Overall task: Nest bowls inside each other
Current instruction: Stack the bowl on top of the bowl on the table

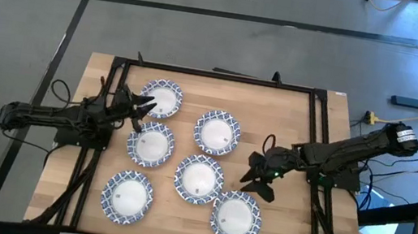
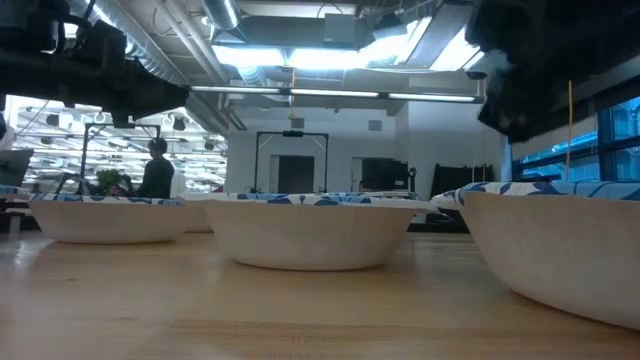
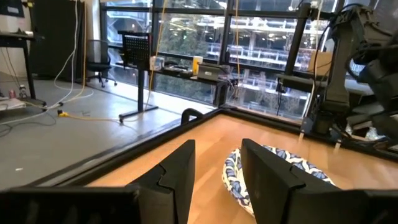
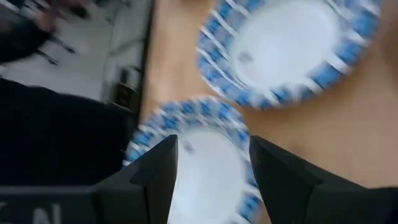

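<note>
- Left gripper [image 1: 144, 112]: left-centre of the high view, fingers parted, nothing held, between the upper-left bowl [image 1: 162, 98] and the bowl below it [image 1: 149, 144].
- Bowls: six lie singly on the wooden table [image 1: 313, 132], none nested; lower left [image 1: 128, 196], upper centre [image 1: 217, 132], centre [image 1: 199, 179], lower right [image 1: 235, 216].
- Right gripper [image 1: 256, 177]: right of centre, fingers half open and empty, just above the lower-right bowl.

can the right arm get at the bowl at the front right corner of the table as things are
Probably yes. The right gripper hangs open just beside the front-right bowl, with nothing between them; its neighbour bowl sits apart to the other side.
</note>
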